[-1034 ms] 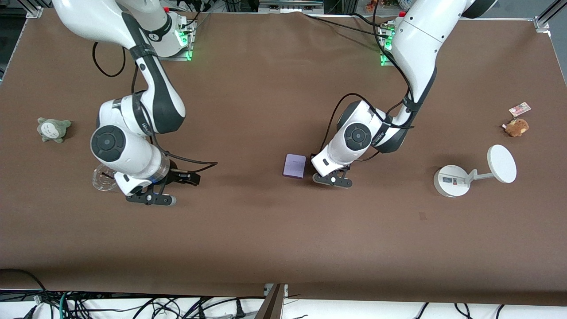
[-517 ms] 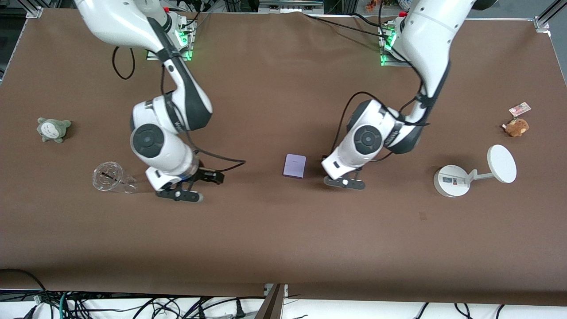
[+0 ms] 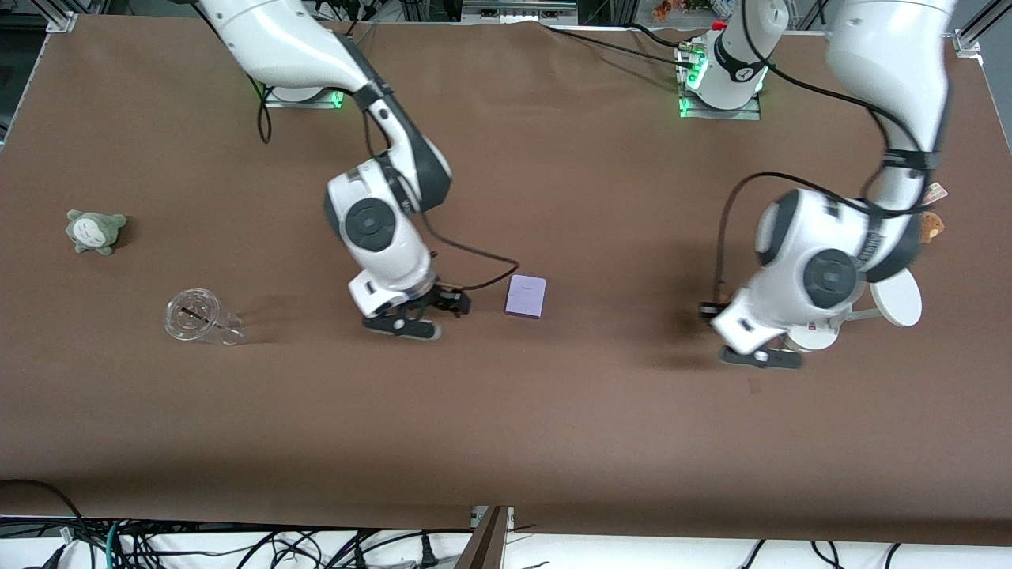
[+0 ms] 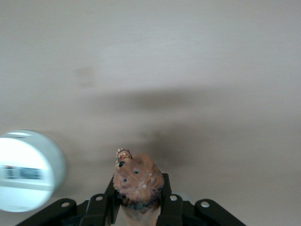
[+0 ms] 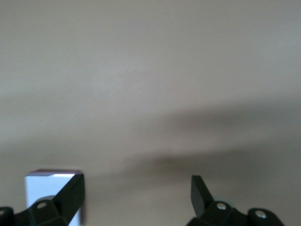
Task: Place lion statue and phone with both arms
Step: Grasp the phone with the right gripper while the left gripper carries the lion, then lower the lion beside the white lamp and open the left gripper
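Note:
My left gripper (image 3: 759, 357) is shut on the lion statue (image 4: 138, 181), a small reddish-brown figurine that sticks out between the jaws in the left wrist view. The wrist hides the statue in the front view. The gripper hangs over the table beside the white stand's round base (image 3: 813, 336), which also shows in the left wrist view (image 4: 23, 172). The phone (image 3: 526, 296), a pale lavender slab, lies flat mid-table. My right gripper (image 3: 403, 325) is open and empty, low beside the phone toward the right arm's end. The phone's corner shows by one finger in the right wrist view (image 5: 47, 186).
The stand's white disc (image 3: 901, 299) and a tan plush toy (image 3: 933, 225) are partly hidden by the left arm. A clear cup (image 3: 198, 316) stands upright, and a grey-green plush (image 3: 96, 231) sits toward the right arm's end.
My right gripper has moved from the clear cup across to the phone. My left gripper has moved away from the phone to the white stand, carrying the lion statue.

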`<state>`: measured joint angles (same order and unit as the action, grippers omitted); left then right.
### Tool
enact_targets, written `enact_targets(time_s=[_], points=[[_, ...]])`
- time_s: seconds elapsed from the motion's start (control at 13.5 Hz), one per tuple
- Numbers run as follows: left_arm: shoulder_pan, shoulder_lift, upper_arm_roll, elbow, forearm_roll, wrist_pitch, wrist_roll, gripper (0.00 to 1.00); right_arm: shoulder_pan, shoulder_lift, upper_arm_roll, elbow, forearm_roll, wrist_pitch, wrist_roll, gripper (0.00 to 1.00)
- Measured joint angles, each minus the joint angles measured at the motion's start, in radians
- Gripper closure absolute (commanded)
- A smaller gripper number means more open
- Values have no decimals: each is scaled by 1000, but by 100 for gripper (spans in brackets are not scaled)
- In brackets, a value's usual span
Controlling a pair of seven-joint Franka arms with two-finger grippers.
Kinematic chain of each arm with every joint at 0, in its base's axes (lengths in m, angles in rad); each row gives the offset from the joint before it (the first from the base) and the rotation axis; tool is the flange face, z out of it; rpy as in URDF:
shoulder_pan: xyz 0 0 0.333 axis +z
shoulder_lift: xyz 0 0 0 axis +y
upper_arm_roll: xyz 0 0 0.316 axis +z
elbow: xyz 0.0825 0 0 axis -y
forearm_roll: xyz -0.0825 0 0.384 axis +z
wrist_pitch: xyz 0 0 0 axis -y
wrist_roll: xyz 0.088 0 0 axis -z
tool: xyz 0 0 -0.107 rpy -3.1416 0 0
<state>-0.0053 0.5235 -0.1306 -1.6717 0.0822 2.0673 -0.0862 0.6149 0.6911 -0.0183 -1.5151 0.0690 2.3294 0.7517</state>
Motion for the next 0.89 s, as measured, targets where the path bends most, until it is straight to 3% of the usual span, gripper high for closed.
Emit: enact_targets(time_s=[0.22,0.66,0.81,0.89], points=[[59,14,0,-15,4,1,45,77,76,66,-3,60,-30,21,82,0],[79,90,-1,-25,57,58,45,74,154,178,-6,183,-85,22,193,0],[81,104,-1,-25,57,70,45,61,168,196,-7,206,-85,22,220,0],[81,108,-2,-26,57,71,45,24,174,204,-8,217,-85,22,230,0]])
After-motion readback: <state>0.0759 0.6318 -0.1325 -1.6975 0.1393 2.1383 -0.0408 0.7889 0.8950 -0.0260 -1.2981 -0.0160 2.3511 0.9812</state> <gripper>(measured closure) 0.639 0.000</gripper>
